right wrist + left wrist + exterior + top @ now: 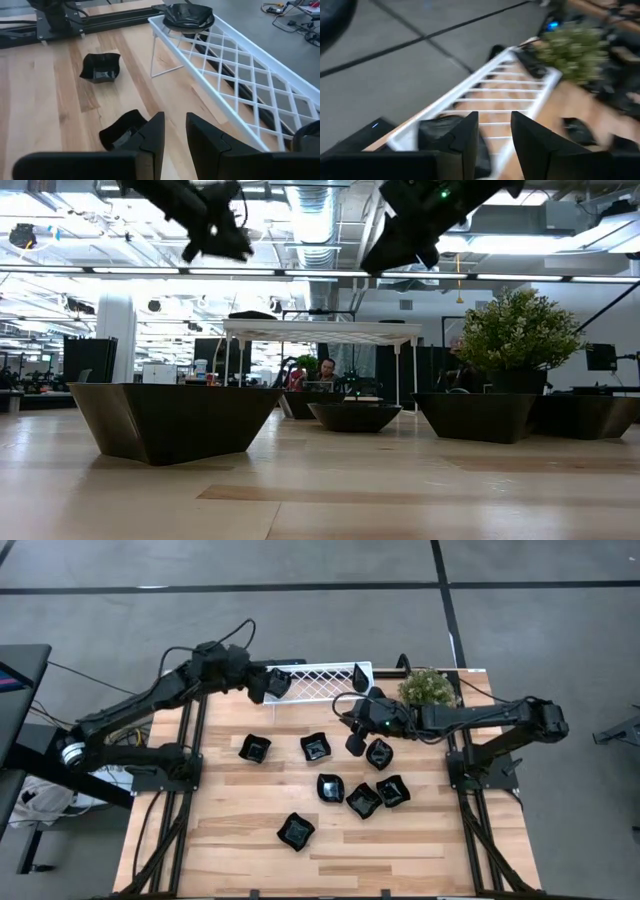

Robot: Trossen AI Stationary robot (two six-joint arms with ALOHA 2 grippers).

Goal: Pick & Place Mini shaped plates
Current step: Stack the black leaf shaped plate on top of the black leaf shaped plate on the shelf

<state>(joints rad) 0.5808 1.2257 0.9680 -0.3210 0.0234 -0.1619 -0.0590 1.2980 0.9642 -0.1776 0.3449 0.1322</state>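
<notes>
Your left hand [278, 686] sits over the left end of the white tray [318, 680] at the back of the surface [240, 840]. Its wrist view shows the fingers parted with a clear gap and a black plate [440, 131] lying on another on the tray just past them, not between them. You look to have just let that one go, so count it as placed.

At the tray's right end another plate [360, 673] already rests on the lattice; the right wrist view shows it sitting there as well. That makes three on the tray, as far as you can see.

Seven plates are left on the surface. From the left: one [255, 748] by the left arm's base, one [296, 831] nearest the front edge, one [316, 747] mid-surface, then a cluster of four [362, 800] toward the right.

Your right hand [353, 744] hovers above the surface between the mid plate and the cluster, beside the plant [428, 688]. Its fingers stand a narrow way apart with nothing between them; a plate [122, 131] lies on the wood just beside them, and another [101, 67] farther off.

In my judgement you are early in the job: three placed, seven to go, with the right hand best set to take the next.
</notes>
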